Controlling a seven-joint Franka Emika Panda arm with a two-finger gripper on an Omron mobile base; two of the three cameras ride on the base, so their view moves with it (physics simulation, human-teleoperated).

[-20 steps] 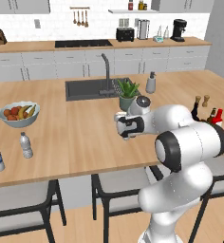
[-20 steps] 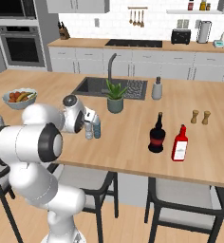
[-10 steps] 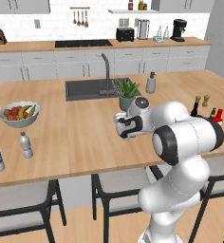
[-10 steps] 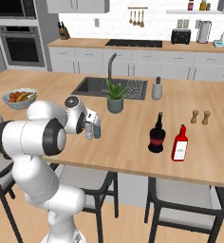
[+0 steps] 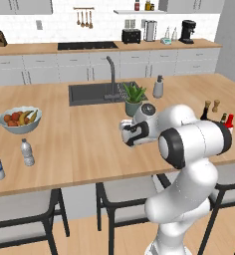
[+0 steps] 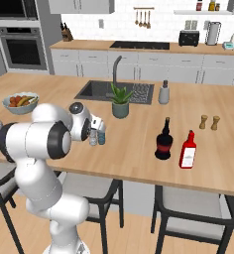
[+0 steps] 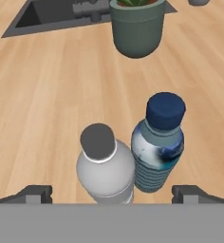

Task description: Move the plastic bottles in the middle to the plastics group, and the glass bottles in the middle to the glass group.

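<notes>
Above the middle of the wooden counter [image 5: 79, 144], the gripper [image 7: 111, 192] hung with its jaws spread wide and nothing between them, poised over the two plastic bottles: the clear bottle [image 7: 106, 166] with its grey-looking cap and the blue bottle [image 7: 159, 144] with its dark cap, standing upright and touching or very nearly so, just in front of the potted plant [image 7: 136, 26] by the sink [image 5: 97, 92]. Both finger tips [image 7: 35, 193] stood outside the pair, so a straight descent looked likely to close on both bottles at once, or to clip one cap and tip it into its neighbour. The plastics group [image 5: 10, 159] waited well apart, near the counter's left end beside the fruit bowl [image 5: 20, 119]; a light, smooth bottle could slip or swing in a loose grip on that long carry. The black bottle [image 6: 163, 140] stood close beside the red bottle [image 6: 188, 150] towards the right end, with the two shakers [image 6: 209, 122] behind them
</notes>
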